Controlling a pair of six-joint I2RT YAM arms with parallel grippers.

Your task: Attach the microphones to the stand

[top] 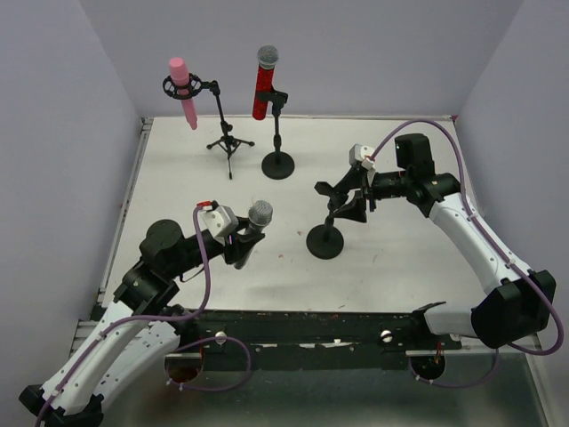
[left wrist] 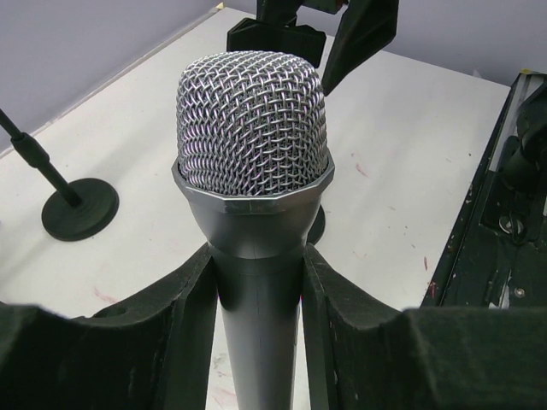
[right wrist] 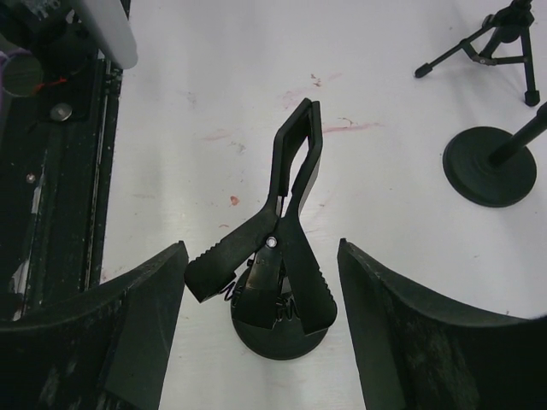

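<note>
your left gripper point(left wrist: 261, 295) holds the silver-grey microphone point(left wrist: 253, 128) upright at near left of the table point(top: 400, 267). your right gripper point(right wrist: 261, 256) stands wide astride the clip point(right wrist: 291, 162) of the near stand point(top: 325, 242). pink microphone point(top: 184, 89) and red microphone point(top: 263, 84) sit in rear stands point(top: 278, 165).

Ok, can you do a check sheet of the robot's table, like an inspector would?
Surface: white table, faint red marks.
Job's things: pink mic in tripod stand; red mic in round stand; silver mic not mounted; third stand, its clip empty.
Clutter: nothing seen.
Hands: left hand shut on silver mic; right hand open around clip.
Cables: purple cables, looping loose.
Surroundings: plain walls on three sides.
</note>
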